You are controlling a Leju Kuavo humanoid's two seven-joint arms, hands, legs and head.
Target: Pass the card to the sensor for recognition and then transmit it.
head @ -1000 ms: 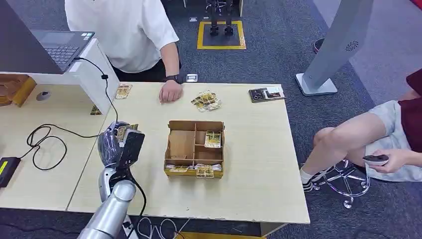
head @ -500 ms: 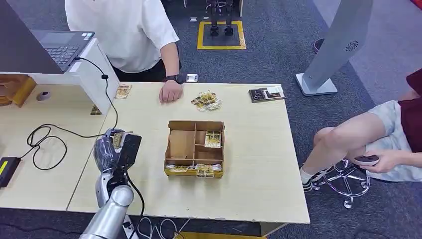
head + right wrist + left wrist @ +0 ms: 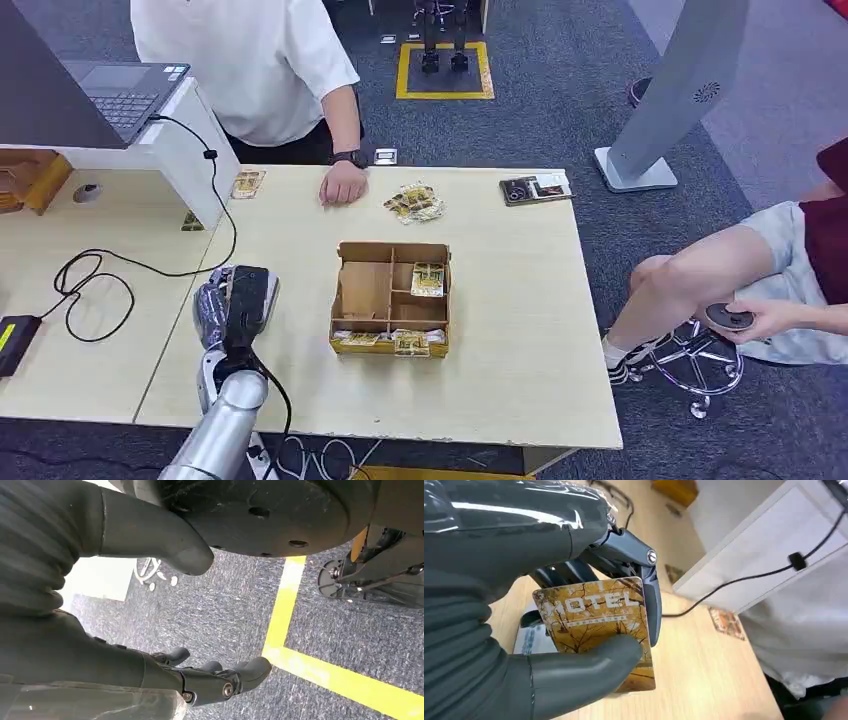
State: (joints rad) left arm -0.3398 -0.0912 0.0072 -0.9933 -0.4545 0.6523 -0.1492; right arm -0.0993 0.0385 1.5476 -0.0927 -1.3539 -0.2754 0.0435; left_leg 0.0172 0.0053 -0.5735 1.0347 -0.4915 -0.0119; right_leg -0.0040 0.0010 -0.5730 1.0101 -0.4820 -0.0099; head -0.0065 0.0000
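The table [image 3: 500, 330] carries a compartment box [image 3: 390, 297] right of my left hand [image 3: 235, 300]; a person's hand [image 3: 343, 185] rests beyond. My thumb and fingers pinch the card [image 3: 596, 622], printed "MOTEL". My right hand [image 3: 150, 675] hangs with nothing in it, fingers apart.

You see a glossy card [image 3: 596, 630] with a shiny printed face. The left hand [image 3: 524, 645] holding it looks like matt grey rubber, with smooth, shiny dark metal fingers [image 3: 651, 605]. The table [image 3: 520, 330] is smooth, pale wood. The box [image 3: 390, 295] looks like brown cardboard. The floor [image 3: 240, 610] is rough grey carpet.
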